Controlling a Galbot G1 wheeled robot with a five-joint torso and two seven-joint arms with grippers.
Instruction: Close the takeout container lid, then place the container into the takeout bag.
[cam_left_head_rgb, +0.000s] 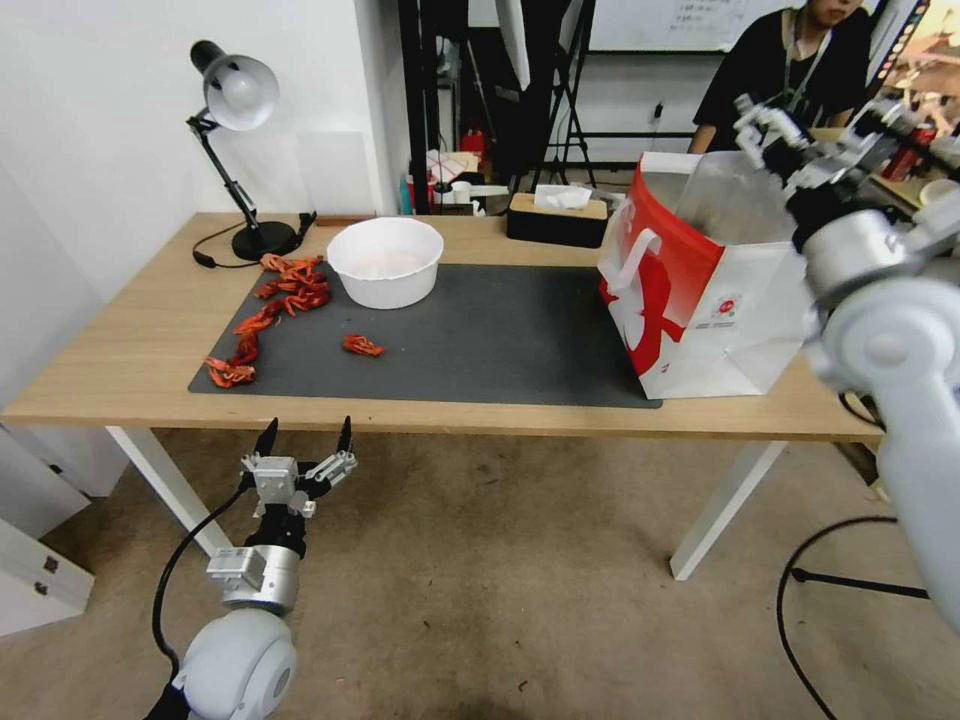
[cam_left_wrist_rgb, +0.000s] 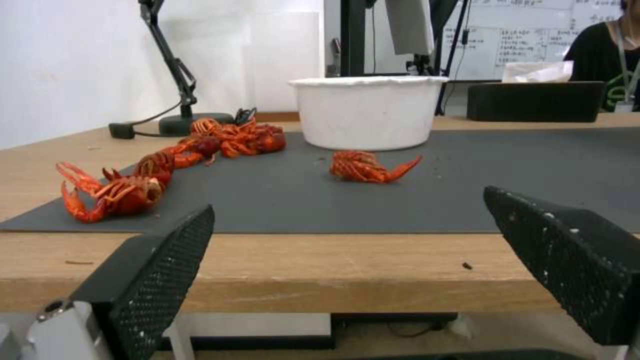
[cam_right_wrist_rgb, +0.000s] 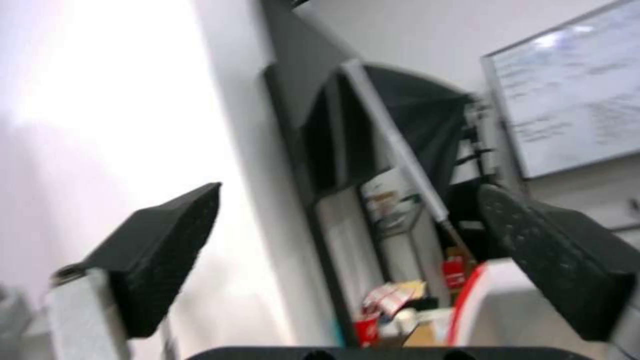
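Note:
The takeout bag (cam_left_head_rgb: 735, 320) stands upright and open on the right end of the table, white with red side panels and a silvery lining; its rim (cam_right_wrist_rgb: 477, 295) shows low in the right wrist view. My right gripper (cam_left_head_rgb: 815, 135) (cam_right_wrist_rgb: 353, 220) hangs open above the bag's mouth, holding nothing. Slightly above and in front of the table's front edge, at the left, my left gripper (cam_left_head_rgb: 306, 432) (cam_left_wrist_rgb: 348, 202) is open and empty, pointing toward the table. The takeout container and its lid are out of view.
A dark mat (cam_left_head_rgb: 480, 340) covers the middle of the wooden table (cam_left_head_rgb: 120, 370). On it stand a round white bowl (cam_left_head_rgb: 385, 260) and several red crayfish (cam_left_head_rgb: 285, 295), one lying apart (cam_left_wrist_rgb: 365, 167). A desk lamp (cam_left_head_rgb: 235, 95) and a tissue box (cam_left_head_rgb: 557, 215) stand at the back.

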